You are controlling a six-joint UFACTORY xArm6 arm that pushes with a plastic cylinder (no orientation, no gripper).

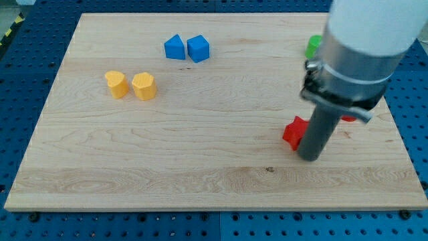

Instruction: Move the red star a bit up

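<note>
The red star (293, 132) lies on the wooden board (200, 161) at the view's right, partly hidden behind my rod. My tip (309, 158) rests on the board just below and to the right of the star, touching or nearly touching it. A second red block (350, 118) peeks out to the right of the rod, mostly hidden by the arm.
Two blue blocks (174, 47) (198, 48) sit side by side at the top centre. Two yellow blocks (116, 84) (144, 86) sit at the left. A green block (313, 46) shows at the top right, partly behind the arm.
</note>
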